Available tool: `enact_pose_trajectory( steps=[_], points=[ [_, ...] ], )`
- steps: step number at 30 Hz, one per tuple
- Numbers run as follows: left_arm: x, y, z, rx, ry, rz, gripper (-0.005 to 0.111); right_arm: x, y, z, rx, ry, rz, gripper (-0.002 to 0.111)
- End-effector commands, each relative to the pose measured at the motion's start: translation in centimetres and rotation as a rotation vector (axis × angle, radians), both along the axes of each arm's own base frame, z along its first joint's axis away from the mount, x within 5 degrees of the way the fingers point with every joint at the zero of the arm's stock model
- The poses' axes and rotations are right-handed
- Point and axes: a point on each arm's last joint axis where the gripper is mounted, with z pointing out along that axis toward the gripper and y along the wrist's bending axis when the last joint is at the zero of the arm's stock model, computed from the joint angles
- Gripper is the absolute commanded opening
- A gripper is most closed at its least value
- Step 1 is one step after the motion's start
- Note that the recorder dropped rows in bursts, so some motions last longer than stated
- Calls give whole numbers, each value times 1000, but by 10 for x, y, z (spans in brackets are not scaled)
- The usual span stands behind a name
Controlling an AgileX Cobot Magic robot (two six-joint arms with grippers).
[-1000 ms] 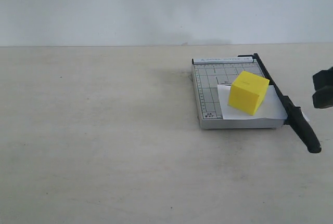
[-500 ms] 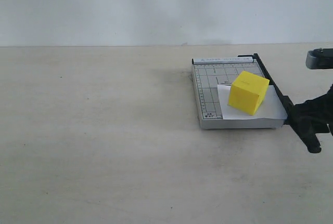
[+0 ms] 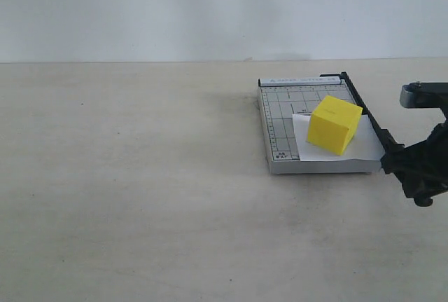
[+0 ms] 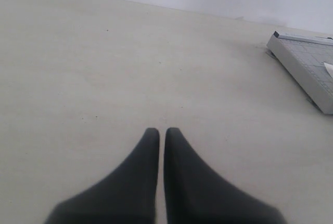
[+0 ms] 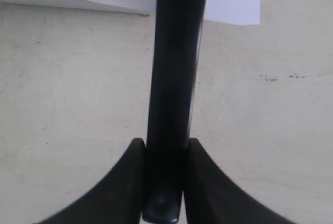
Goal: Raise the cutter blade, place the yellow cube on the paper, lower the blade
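Exterior view: a big bare stretch of the table [image 3: 140, 190] is seen on the left and across the lower part of the frame. The grey cutter base [image 3: 278, 130] is set in the right half, close to the far edge of the table, where the white wall [image 3: 210, 8] begins. Only a thin strip of table is left between the base and the right edge of the frame.

The paper [image 3: 369, 149] is laid flat on the base, and its lower right corner is stuck out a little past the base's right edge. The yellow cube [image 3: 334, 125] is placed on the paper and is turned a bit, so its sides are not lined up with the base. The cutter blade [image 3: 362, 108] is laid low along the right edge of the base, just beside the cube. Its thick handle end is stuck out past the near edge of the base, toward the lower right.

The right gripper [image 3: 413, 169] is seen at the right edge of the frame, partly cut off there. In the right wrist view the black handle is pinched between the two fingers [image 5: 130, 182], which are touching it on both sides.

The left gripper [image 4: 162, 133] is shown only in the left wrist view. Its fingers are pressed together with nothing held, over bare table, well apart from the base.
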Motion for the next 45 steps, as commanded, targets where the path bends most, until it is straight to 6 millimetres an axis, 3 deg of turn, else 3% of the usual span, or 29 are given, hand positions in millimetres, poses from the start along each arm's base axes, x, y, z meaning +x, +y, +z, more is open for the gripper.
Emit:
enact_pose_trajectory(
  steps=[1,21,24,29,34,37,40,45],
  points=[
    [0,0,0,-4,-2,-3,4,2,0,1,-1,-12,15,0],
    [0,0,0,-2,-2,-3,4,3,0,1,0,-14,13,1],
    [0,0,0,-2,-2,-3,4,3,0,1,-7,-26,30,18],
    [0,0,0,-2,-2,-3,4,6,0,1,-6,-51,32,70],
    [0,0,0,-1,-2,-4,4,10,0,5,-10,-110,28,68],
    [0,0,0,-1,-2,-4,4,13,-1,19,-17,-210,17,68],
    [0,0,0,-1,-2,-4,4,10,-2,46,-31,-349,8,68],
    [0,0,0,-1,-2,-4,4,-13,-3,105,-41,-592,6,49]
  ],
)
